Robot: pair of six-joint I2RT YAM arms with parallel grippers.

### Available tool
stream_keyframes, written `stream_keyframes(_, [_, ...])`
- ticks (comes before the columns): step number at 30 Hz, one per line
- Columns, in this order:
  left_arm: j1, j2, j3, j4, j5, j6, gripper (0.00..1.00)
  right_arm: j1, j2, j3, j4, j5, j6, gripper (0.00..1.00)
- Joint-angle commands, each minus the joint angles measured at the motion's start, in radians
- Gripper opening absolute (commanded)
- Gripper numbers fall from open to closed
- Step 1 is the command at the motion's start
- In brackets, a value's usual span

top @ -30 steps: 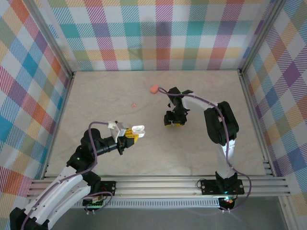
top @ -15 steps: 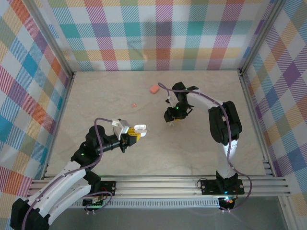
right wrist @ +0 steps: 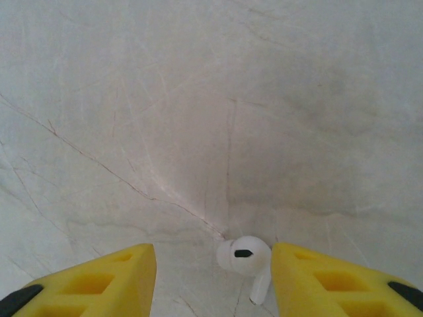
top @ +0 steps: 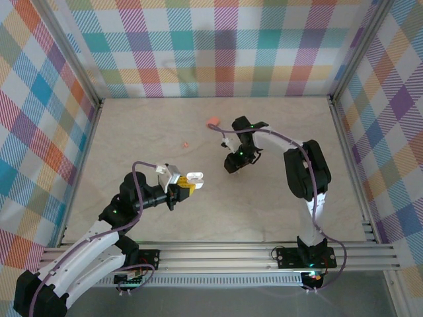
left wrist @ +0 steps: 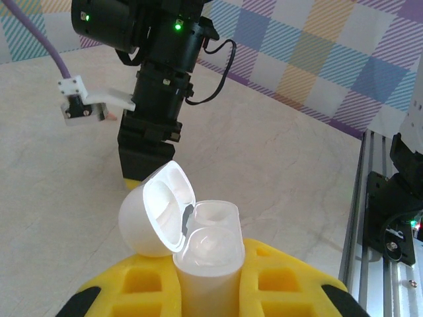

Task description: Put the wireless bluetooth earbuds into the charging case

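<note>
Landmark: the white charging case point(left wrist: 201, 244), held above the table point(top: 132, 132) near its front; every place below is given from it.

Left gripper: the left gripper point(top: 185, 189) is closed on the case's lower body. The case stands upright with its lid point(left wrist: 158, 208) swung back on the hinge.

Why held so: the open sockets face upward and towards the other arm. Judged from that, the case is being offered as a steady receptacle so a bud can be lowered in without it sliding.

Right gripper: the right gripper point(right wrist: 213, 264) is beyond the case and to its right, pointing down close over the table. Its yellow fingers point(right wrist: 99, 281) are partly open and grip nothing.

Task's thing: a white earbud point(right wrist: 243, 257) lies on the table beyond and right of the case, well apart from it.

Bud against gripper: it sits in the gap between the spread fingers, off-centre. Its stem is just beside one finger, and no contact is visible.

Why placed so: the straddle looks like the set-up for a pinch, with closing and lifting not yet done.

Others: a salmon-pink bud point(top: 186, 144) lies beyond the case, and a salmon-pink case point(top: 212, 121) farther beyond, both untouched.
</note>
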Motion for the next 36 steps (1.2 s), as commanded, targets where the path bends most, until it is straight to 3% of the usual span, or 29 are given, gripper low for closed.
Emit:
stream_keyframes(1, [-0.012,-0.022,0.03,0.006,-0.004,0.006,0.0,0.018,0.045,0.024,-0.024,0.065,-0.068,0.49])
stream_keyframes(11, [-0.014,-0.002,0.039,0.007,-0.002,0.013,0.0,0.033,0.055,0.009,-0.045,0.158,-0.102,0.49])
stream_keyframes(17, [-0.016,0.009,0.044,0.01,-0.001,0.013,0.0,0.042,0.043,0.0,-0.061,0.177,-0.069,0.38])
stream_keyframes(25, [-0.019,0.009,0.047,0.006,0.001,0.015,0.0,0.042,0.031,-0.011,-0.077,0.197,0.035,0.25])
stream_keyframes(36, [-0.024,-0.003,0.049,-0.003,-0.002,0.01,0.0,-0.004,-0.004,0.016,-0.107,0.22,0.314,0.23])
